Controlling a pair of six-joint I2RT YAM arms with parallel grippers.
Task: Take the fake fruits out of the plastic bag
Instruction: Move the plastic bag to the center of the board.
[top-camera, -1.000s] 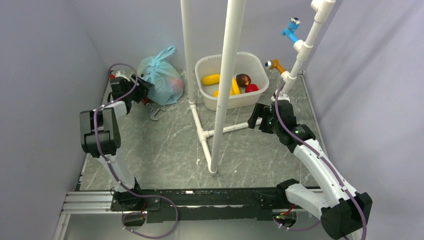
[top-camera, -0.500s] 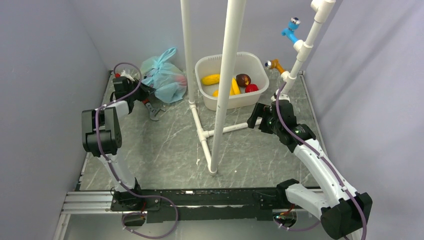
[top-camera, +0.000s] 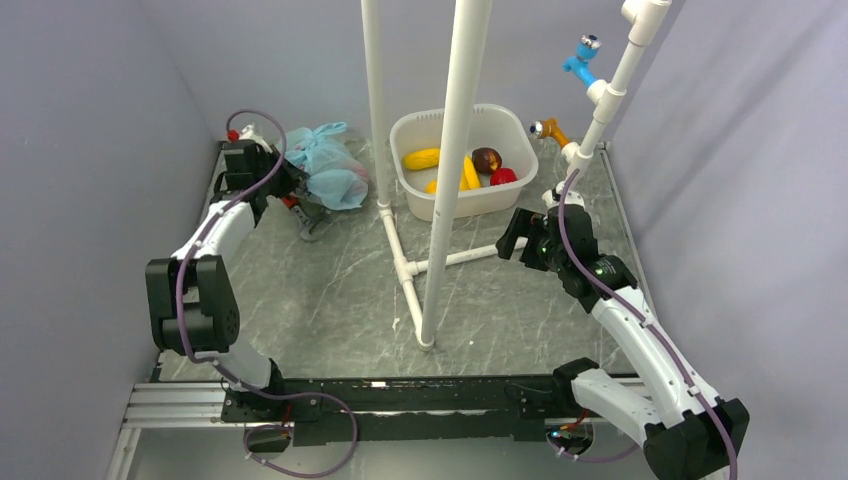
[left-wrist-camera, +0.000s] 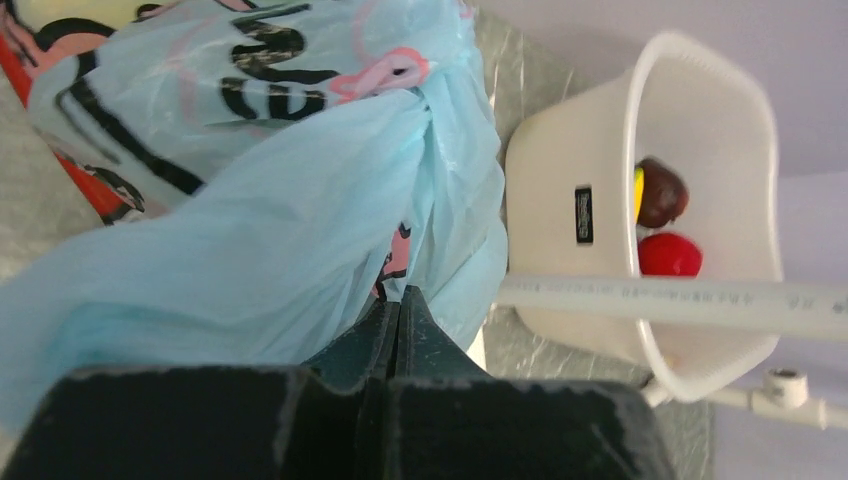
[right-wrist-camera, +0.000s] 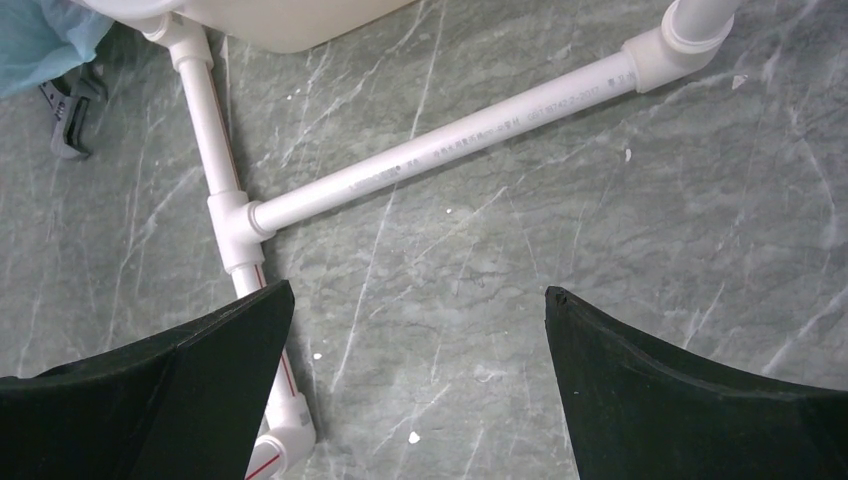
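Pinching a fold of bag (left-wrist-camera: 270, 200) at the tips of left gripper (left-wrist-camera: 400, 300), with jaws pressed together where a second ago stood wide. Lifting and drawing slightly toward the front now with the left arm, more bent than before, left gripper (top-camera: 290, 185) right against bag (top-camera: 325, 170) at the back left of table (top-camera: 330, 300). Slumped since then: no longer standing tall with a loop handle up, now lying low and spread, long axis roughly left to right from the gripper toward tub (top-camera: 470, 207), loops trailing toward the back wall. Keeping right gripper (top-camera: 512, 235) about where it was, near the tub's front right, with jaws spread wide over bare table and white pipe (right-wrist-camera: 450, 140), right gripper (right-wrist-camera: 415, 295) touching nothing. Seen from above only: five fruits (top-camera: 470, 172) in the tub, three yellow, one dark, one red, plus a faint reddish shape through the bag's film. Seen from the left wrist only: dark and pink drawings on the film, folds bunched at the fingertips, just three of the fruits (left-wrist-camera: 660, 192) past the tub (left-wrist-camera: 560, 200) rim. Seen from the right wrist: wrench (right-wrist-camera: 68, 115) jaws beside a corner of bag (right-wrist-camera: 40, 40), well apart from that gripper; wrench (top-camera: 312, 222) half hidden from above.
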